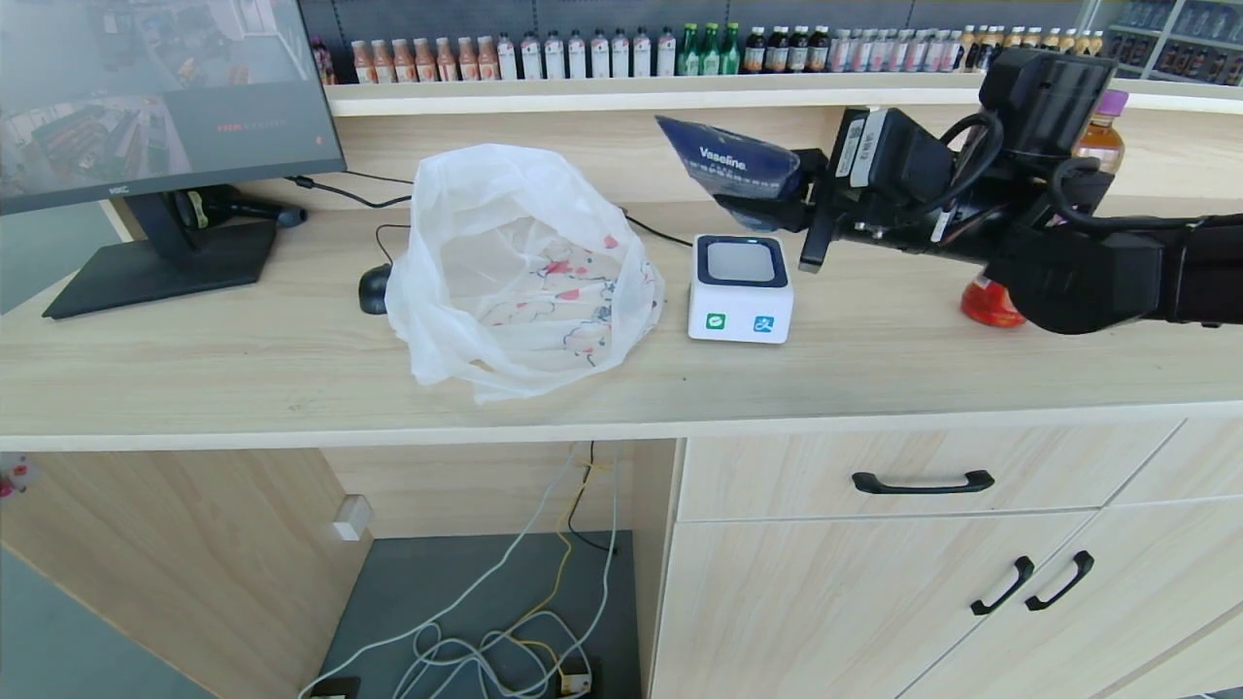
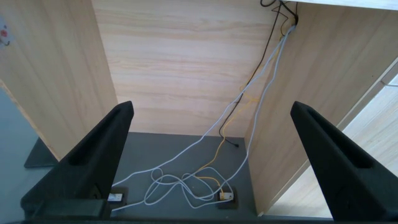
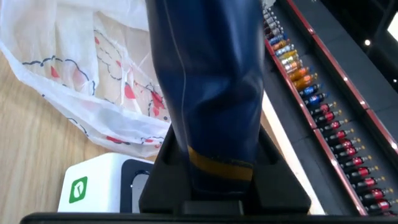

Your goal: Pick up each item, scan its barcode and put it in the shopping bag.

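Hanging low, left tool (image 2: 211, 106): below the desk top, facing the cables (image 2: 186, 180) on the floor. Its two fingers are spread wide with nothing between them.
Monitor (image 1: 146, 87): at the left end of the desk (image 1: 874, 369), with a mouse (image 1: 374, 289) between its stand and the bag.
Shopping bag (image 1: 524, 272): thin white plastic with a red and blue print. It slumps on the desk with its mouth open upward, just left of the scanner and nearly touching it.
Scanner (image 1: 740, 288): a small white box with its dark-framed window facing up.
Tube (image 1: 728, 160): dark blue, in the air above the scanner's rear edge and a little toward the bag. Its long axis runs from the right tool leftward, with the free end tilted up.
Right tool (image 1: 791, 184): closed firmly on the tube's near end, reaching in from the right at about the height of the back ledge.
Barcode side: I cannot tell whether it faces the window.
Step in hand: probably the scan, with bagging to follow.
Deciding relation: the bag mouth lies to the left of the tube and lower. The right arm is the nearer one and already holds the item, so a leftward carry over the scanner and a lowering should do it. The bag's limp rim could fold in under the tube.
Far right: a bottle (image 1: 1102, 136) with a purple cap behind the arm, and a red item (image 1: 986, 303) partly hidden under it.
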Robot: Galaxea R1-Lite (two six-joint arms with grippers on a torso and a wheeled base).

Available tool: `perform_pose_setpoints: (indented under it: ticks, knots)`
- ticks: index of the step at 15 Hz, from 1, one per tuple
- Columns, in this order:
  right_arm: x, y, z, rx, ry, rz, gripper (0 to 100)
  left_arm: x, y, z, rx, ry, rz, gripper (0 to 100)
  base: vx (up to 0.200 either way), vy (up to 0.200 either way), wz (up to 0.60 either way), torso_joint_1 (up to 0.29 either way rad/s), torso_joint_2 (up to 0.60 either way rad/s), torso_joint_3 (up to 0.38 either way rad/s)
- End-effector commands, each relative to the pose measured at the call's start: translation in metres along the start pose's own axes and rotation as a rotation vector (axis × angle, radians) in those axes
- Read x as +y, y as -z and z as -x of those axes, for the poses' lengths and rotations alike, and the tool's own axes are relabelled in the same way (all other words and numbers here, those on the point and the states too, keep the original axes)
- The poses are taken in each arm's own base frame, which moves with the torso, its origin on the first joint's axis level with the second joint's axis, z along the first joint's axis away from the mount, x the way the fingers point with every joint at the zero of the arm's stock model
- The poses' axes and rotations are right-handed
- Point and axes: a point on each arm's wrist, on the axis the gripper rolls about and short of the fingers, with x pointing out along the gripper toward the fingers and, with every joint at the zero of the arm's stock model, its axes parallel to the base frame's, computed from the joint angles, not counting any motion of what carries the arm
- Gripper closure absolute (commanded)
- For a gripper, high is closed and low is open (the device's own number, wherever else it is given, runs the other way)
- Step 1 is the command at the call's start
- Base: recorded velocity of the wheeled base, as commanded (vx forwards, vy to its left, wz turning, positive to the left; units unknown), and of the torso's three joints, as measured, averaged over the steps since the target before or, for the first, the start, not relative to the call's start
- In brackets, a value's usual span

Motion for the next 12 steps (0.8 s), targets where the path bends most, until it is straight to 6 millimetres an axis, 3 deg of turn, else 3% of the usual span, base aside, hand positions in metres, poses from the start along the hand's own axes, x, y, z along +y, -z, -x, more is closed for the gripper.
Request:
perform_pose_setpoints:
  ticks: [1,6,12]
  knots:
    - [-0.019,-0.024,0.011,-0.025,0.042,0.021,100,0.0,0.0,0.0,0.0,-0.001,0.001,0,0.0,0.0,0.0,0.0,0.0,0.0]
    - [-0.026,-0.045,0.021,-0.096,0.13,-0.059,100,0.0,0.0,0.0,0.0,-0.001,0.001,0,0.0,0.0,0.0,0.0,0.0,0.0]
    - [0.011,-0.036,0.037,-0.09,0.366,-0.41,100,0.0,0.0,0.0,0.001,-0.001,0.001,0,0.0,0.0,0.0,0.0,0.0,0.0]
